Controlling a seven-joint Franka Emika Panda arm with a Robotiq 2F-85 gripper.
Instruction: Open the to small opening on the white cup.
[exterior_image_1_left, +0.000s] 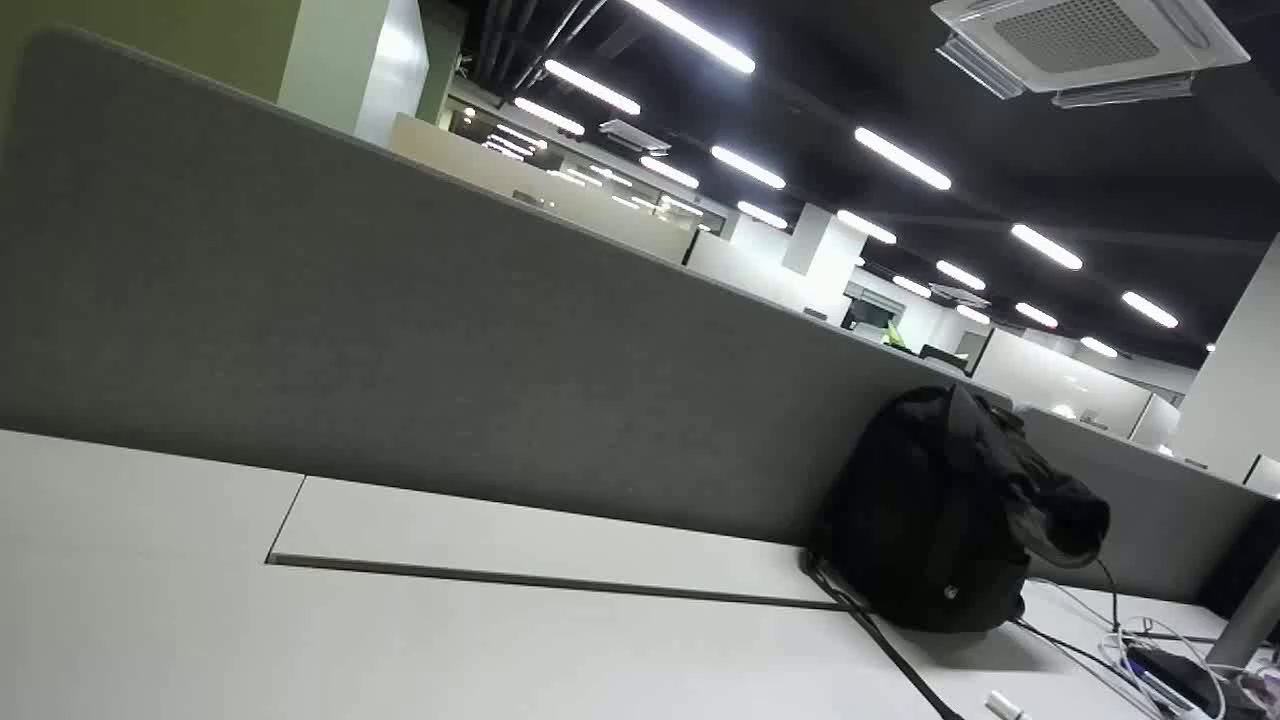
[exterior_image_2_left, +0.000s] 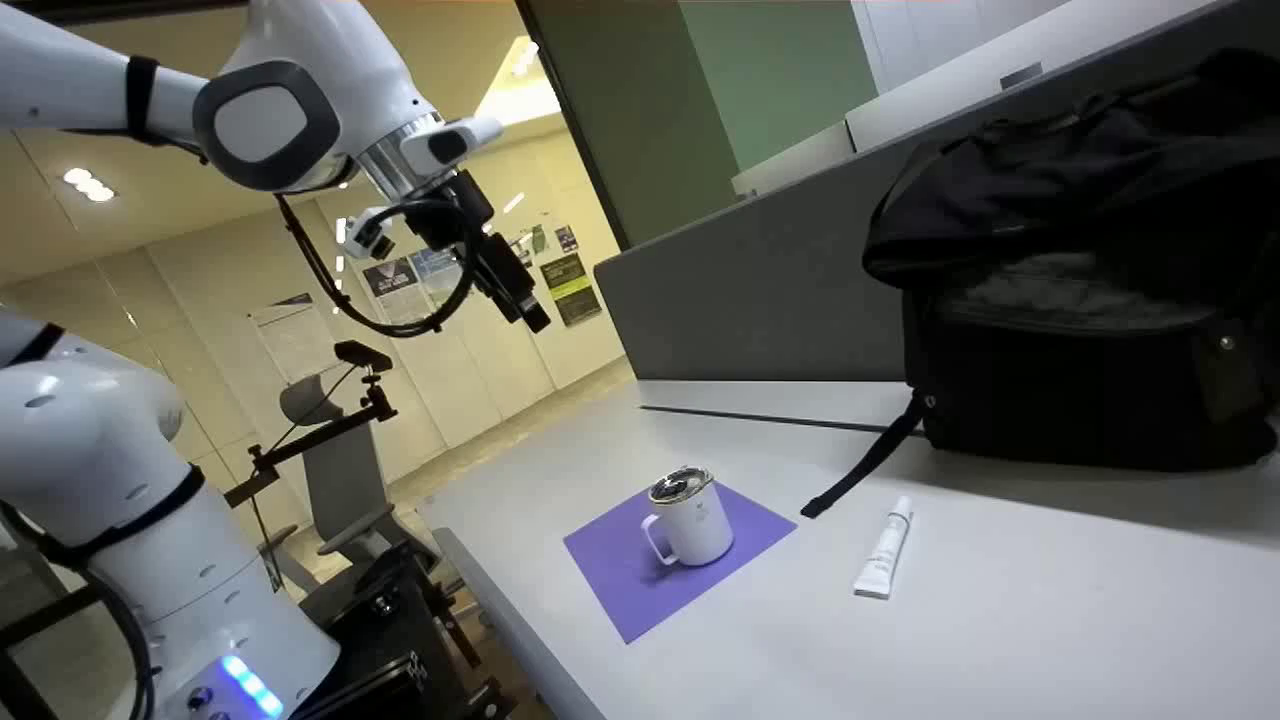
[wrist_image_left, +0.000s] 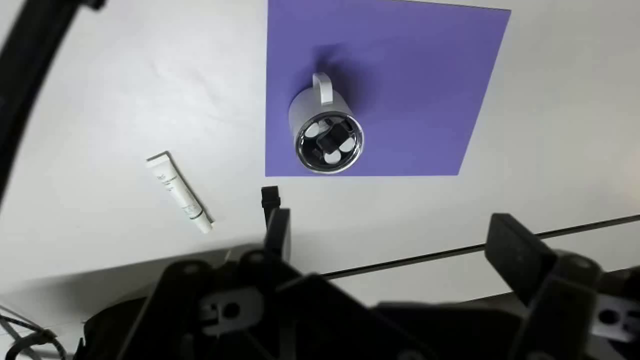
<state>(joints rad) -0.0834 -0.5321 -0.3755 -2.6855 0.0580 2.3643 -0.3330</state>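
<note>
High over tabletop (exterior_image_2_left: 780, 640), claw (wrist_image_left: 392, 234) is held, fingers (wrist_image_left: 517, 255) spread wide, nothing gripped. White cup (exterior_image_2_left: 700, 525) is seen well below, upright on purple sheet (exterior_image_2_left: 630, 600); in wrist view, past fingers, handle (wrist_image_left: 324, 89) pointed away. Claw likely must be brought down, across to lid (wrist_image_left: 331, 143).

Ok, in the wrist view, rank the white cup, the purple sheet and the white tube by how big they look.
1. purple sheet
2. white cup
3. white tube

No close calls among them.
</note>
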